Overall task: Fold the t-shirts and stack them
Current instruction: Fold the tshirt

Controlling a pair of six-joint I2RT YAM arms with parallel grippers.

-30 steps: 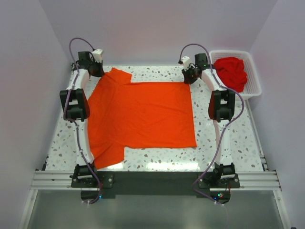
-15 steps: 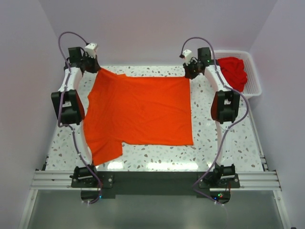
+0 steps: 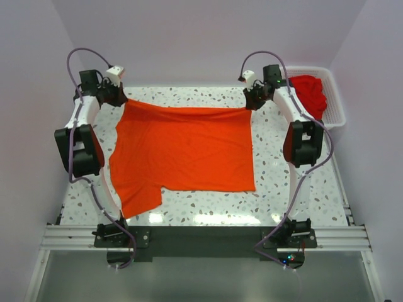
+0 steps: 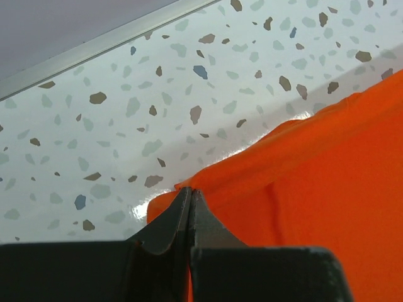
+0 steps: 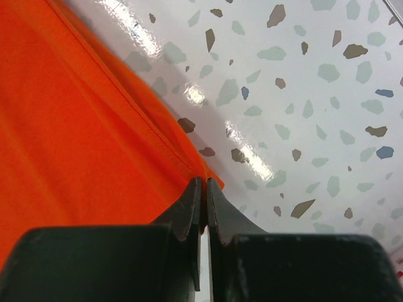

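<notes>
Our left gripper (image 3: 119, 100) and right gripper (image 3: 251, 103) pinching orange t-shirt (image 3: 186, 148) upper corners, red shirt heap (image 3: 307, 93) in basket (image 3: 334, 108) upper right

The top camera looks down from above and behind my bases (image 3: 119, 238), far enough to take in the whole table (image 3: 296, 207) and shirt (image 3: 189, 148). Each wrist camera peers forward from very close: along my left gripper (image 4: 189, 192) at the shirt's far-left corner, along my right gripper (image 5: 203, 182) at its far-right corner, both also seen from above.
</notes>
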